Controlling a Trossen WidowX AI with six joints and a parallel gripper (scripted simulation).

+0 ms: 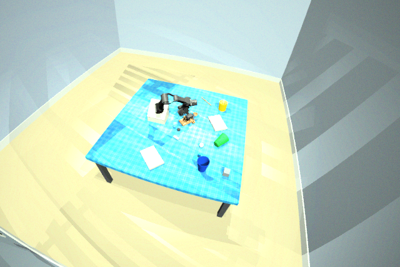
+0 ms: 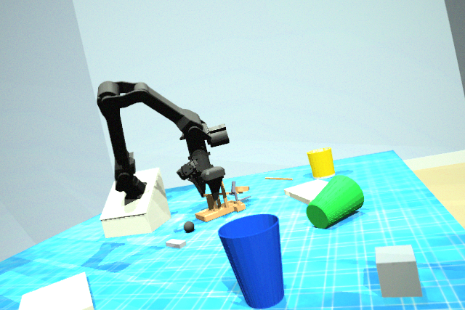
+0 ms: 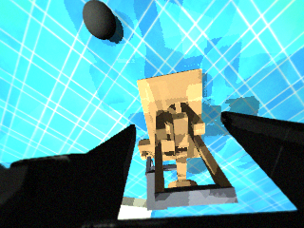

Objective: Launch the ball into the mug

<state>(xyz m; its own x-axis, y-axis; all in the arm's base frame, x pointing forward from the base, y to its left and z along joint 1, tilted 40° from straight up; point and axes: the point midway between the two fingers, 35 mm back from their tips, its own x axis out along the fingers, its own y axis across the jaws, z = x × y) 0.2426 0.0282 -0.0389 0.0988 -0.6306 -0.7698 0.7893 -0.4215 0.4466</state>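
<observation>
A small wooden catapult (image 1: 184, 122) (image 2: 219, 213) (image 3: 172, 91) stands on the blue checked table near the arm's base. My gripper (image 1: 185, 115) (image 2: 213, 196) (image 3: 176, 122) is open, pointing down, with its fingers on either side of the catapult's upright frame; nothing is between them but the frame. The black ball (image 1: 177, 129) (image 2: 189, 226) (image 3: 99, 18) lies on the table a short way from the catapult's base end. The yellow mug (image 1: 222, 105) (image 2: 321, 162) stands upright at the far right side of the table.
A blue cup (image 1: 203, 163) (image 2: 255, 259) stands upright and a green cup (image 1: 221, 140) (image 2: 335, 201) lies on its side. There are also white slabs (image 1: 217, 122) (image 1: 151, 157), a grey cube (image 1: 226, 172) (image 2: 397, 271), a white ball (image 1: 201, 144), a small white block (image 2: 175, 243) and a wooden stick (image 2: 278, 178).
</observation>
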